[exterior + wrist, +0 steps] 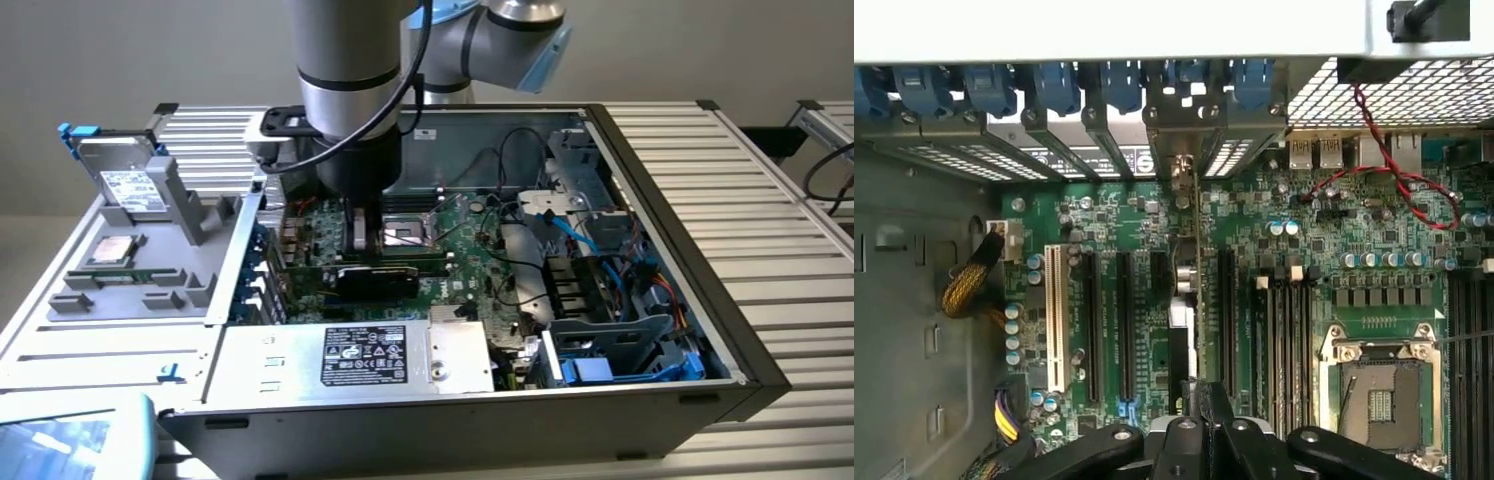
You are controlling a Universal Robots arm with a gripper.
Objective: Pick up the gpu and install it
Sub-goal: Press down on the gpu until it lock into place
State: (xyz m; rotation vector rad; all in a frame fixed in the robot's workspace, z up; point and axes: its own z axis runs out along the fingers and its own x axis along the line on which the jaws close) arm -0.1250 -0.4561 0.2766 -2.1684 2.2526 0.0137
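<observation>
While the arm stood low inside the open computer case (747,370), the gripper (358,240) was shut on nothing, and the gpu stood edge-down on the motherboard (467,260), close beside the empty processor socket (403,235). From the wrist view the card (1192,290) showed almost end-on, a thin upright blade running from the fingers (1204,415) toward the row of rear slot brackets (1184,130), its silver end plate seemingly up against that row. It stood over the long black expansion slots (1124,320) beside the socket; whether its edge had already entered a slot I could not quite make out, since the card hid its own foot.

It struck me as a light thing, stiff along its length, yet hardly one to be forced: a bare circuit board on one face, a black cooler on the other, with small parts that would not forgive a squeeze or a twist. The sensible hold looked to be one across the top edge near the middle, pinching board and cooler together, so any push would go straight down through the card without levering it sideways. The smooth cooler shell might let it slip if tilted.
</observation>
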